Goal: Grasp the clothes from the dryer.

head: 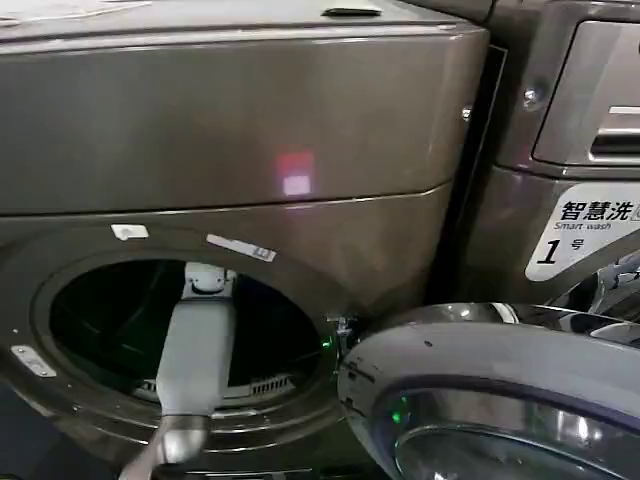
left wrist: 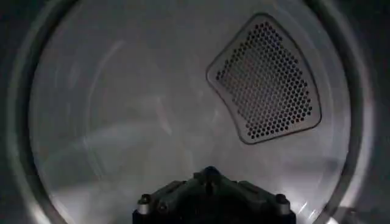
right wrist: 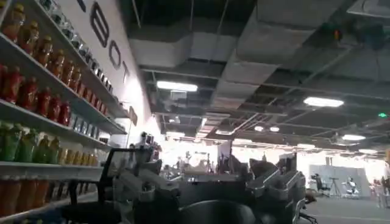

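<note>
I've lost the left gripper (head: 207, 272) inside the dark round dryer opening (head: 120, 320) (fingers hidden); the glossy grey door (head: 500, 400) runs off-frame.

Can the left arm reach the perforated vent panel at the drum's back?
Likely yes: the left arm is through the dark dryer's open round doorway, and nothing lies before the perforated vent panel.

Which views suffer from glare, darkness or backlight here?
Head view: a pink-white reflection glares on the dryer front; the drum opening around the left arm is dark. Left wrist view: dim drum, perforated vent legible. Right wrist view: bright ceiling lights backlight the right tool.
</note>
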